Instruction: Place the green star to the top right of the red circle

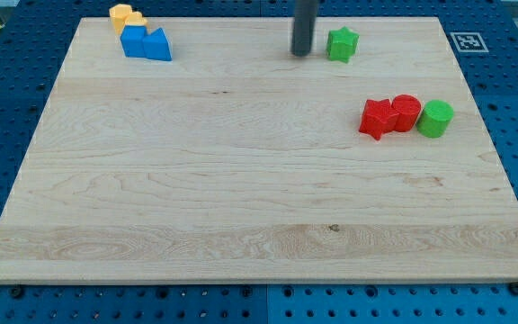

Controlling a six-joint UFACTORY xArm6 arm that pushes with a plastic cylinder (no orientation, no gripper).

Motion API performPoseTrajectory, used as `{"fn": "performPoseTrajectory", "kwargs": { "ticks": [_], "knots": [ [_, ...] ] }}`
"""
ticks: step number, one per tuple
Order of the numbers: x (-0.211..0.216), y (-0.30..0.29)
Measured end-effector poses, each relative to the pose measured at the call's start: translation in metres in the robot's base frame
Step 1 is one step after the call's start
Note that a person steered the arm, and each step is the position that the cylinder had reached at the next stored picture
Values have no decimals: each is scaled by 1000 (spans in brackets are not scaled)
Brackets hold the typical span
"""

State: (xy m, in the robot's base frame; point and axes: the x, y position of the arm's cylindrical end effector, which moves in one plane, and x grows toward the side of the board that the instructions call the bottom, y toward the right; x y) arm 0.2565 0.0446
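The green star (341, 43) lies near the view's top, right of centre. The red circle (406, 112) is a short red cylinder at the view's right, below and right of the star. A red star (378, 118) touches its left side and a green circle (436, 118) touches its right side. My tip (301, 53) is the lower end of the dark rod, just left of the green star with a small gap between them.
A blue block (146, 43) and a yellow block (126, 17) sit together at the view's top left. The wooden board (241, 180) lies on a blue pegboard table. A printed marker tag (467, 40) is at the top right corner.
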Motion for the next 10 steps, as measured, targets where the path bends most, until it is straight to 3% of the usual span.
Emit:
{"fn": "performPoseTrajectory", "kwargs": {
  "ticks": [1, 2, 3, 5, 6, 8, 10],
  "knots": [
    [-32, 16],
    [-29, 44],
    [0, 47],
    [8, 114],
    [35, 134],
    [95, 146],
    [115, 160]
  ]
}}
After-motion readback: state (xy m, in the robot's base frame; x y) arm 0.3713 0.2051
